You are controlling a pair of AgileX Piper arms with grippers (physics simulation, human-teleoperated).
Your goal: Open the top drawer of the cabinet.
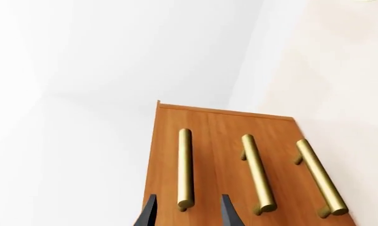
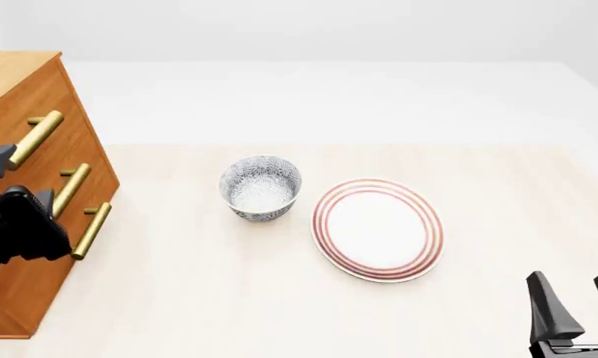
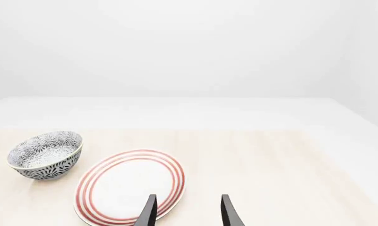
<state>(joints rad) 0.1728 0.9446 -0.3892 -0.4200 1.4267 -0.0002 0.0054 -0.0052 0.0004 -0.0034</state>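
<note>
- The cabinet is standing at the left end of the worktop, and the top drawer is sitting flush with the two drawers below it, so I judge the opening as not yet begun.
- The left end effector is hovering in front of the top drawer's brass handle; in the left wrist view the bar's near end is lying between the two dark fingertips.
- Those fingers are standing spread, released, with a gap showing on each side of the bar; they are gripping nothing, and I cannot tell whether either is touching the brass.
- What is remaining, by my reading: clamping onto the bar, then pulling the drawer out.
- The right end effector is idling at the near right of the worktop, fingers apart and empty, well clear of the striped plate and the patterned bowl.
</note>
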